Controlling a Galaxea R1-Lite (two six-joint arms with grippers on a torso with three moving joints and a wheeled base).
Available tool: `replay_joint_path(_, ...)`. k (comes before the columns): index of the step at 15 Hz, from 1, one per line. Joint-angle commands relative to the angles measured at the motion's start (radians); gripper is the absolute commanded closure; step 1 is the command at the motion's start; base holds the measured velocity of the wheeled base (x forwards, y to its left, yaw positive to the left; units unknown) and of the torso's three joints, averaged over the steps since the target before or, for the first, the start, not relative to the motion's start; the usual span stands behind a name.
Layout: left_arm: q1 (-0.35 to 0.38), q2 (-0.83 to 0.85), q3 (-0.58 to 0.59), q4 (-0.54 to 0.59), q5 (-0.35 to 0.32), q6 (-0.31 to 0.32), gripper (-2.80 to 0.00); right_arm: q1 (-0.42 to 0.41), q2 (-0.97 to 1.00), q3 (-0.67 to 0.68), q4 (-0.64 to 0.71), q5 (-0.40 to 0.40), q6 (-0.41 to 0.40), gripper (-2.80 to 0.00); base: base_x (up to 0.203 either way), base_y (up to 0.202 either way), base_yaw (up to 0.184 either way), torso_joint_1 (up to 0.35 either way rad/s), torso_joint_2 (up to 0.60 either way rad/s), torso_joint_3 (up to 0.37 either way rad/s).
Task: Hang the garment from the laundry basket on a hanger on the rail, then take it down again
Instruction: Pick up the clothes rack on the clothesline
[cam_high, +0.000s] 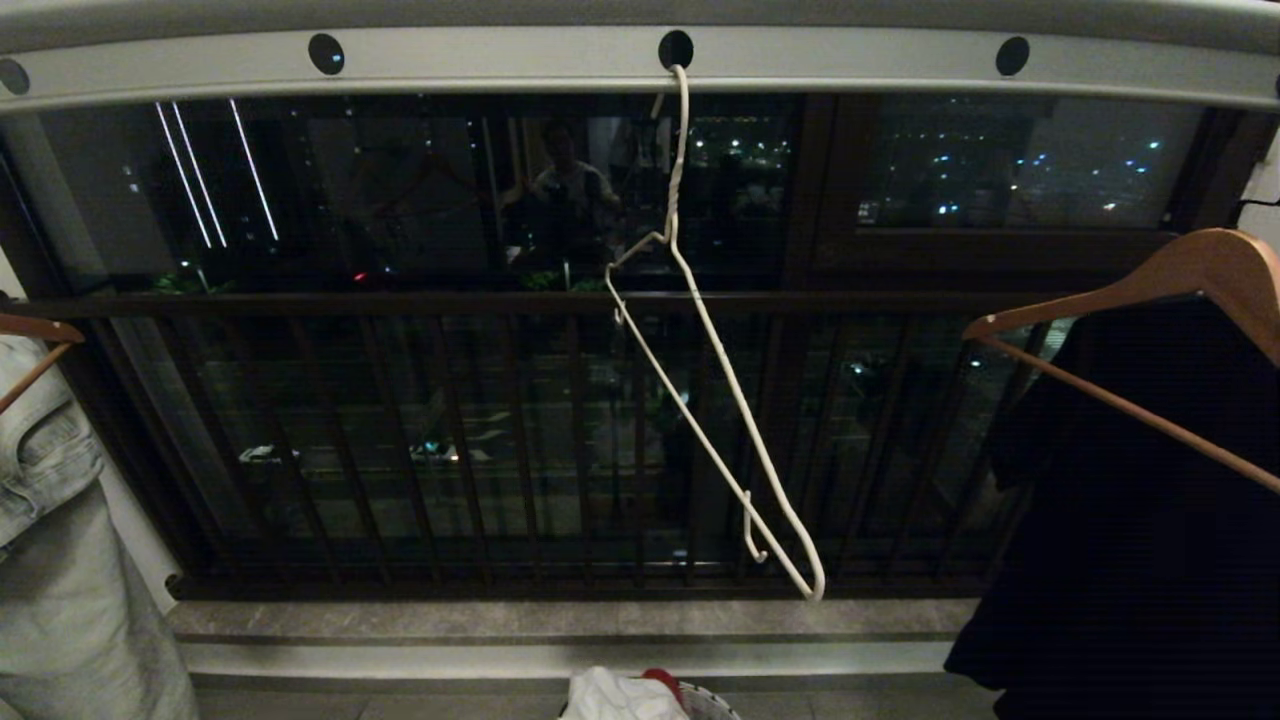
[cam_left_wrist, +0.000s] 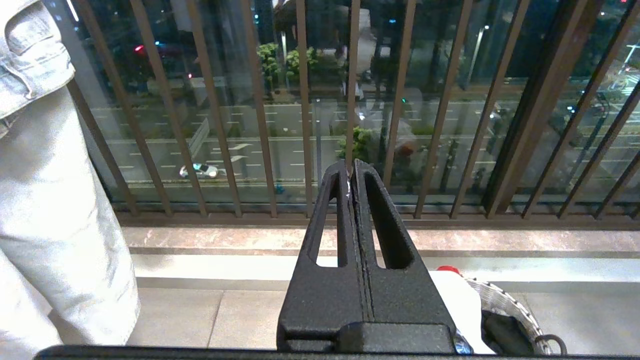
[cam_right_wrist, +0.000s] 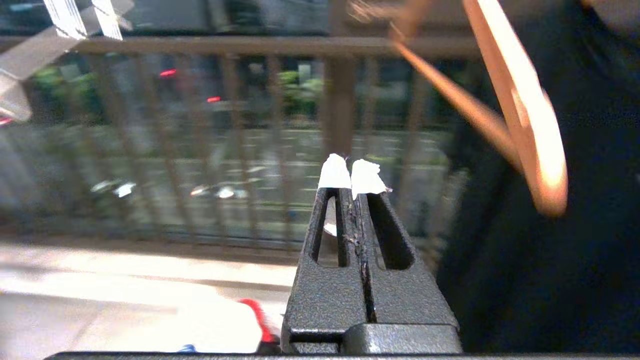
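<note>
The white wire hanger hangs bare and askew from a hole in the pale grey rail. At the bottom edge of the head view the white garment lies bunched in the laundry basket, next to a bit of red cloth. The garment and the basket also show beside my left gripper, which is shut and empty, low in front of the balcony railing. My right gripper, its tips wrapped in white tape, is shut and empty, with the garment below it. Neither arm shows in the head view.
A brown wooden hanger carries a black garment at the right, close beside my right gripper. Pale denim clothing hangs at the left on another wooden hanger. The dark barred balcony railing and a stone ledge lie ahead.
</note>
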Motion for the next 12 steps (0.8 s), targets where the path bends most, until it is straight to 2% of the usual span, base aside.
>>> replay_joint_path(1,-0.001,0.0,0.011,-0.001,0.001,0.0,0.0,0.0,0.228,-0.202,0.042,0.092,0.001,0.0,0.0,0.0,0.0,0.0,0.0,0.0)
replay_joint_path(6,0.0,0.0,0.011,-0.001,0.001,0.0,0.0,0.003,0.598,-0.596,0.116,0.338,-0.001,0.0,0.0,0.0,0.0,0.0,0.0,0.0)
replay_joint_path(8,-0.001,0.0,0.011,-0.001,0.001,0.0,0.0,0.052,0.735,-0.697,0.137,0.398,0.0,0.0,0.0,0.0,0.0,0.0,0.0,0.0)
replay_joint_path(10,-0.001,0.0,0.009,-0.001,0.001,0.0,0.0,0.178,0.846,-0.751,0.144,0.379,0.003,0.0,0.0,0.0,0.0,0.0,0.0,0.0)
replay_joint_path(12,0.0,0.0,0.01,-0.001,0.001,0.0,0.0,0.33,0.928,-0.793,0.141,0.252,0.011,0.0,0.0,0.0,0.0,0.0,0.0,0.0)
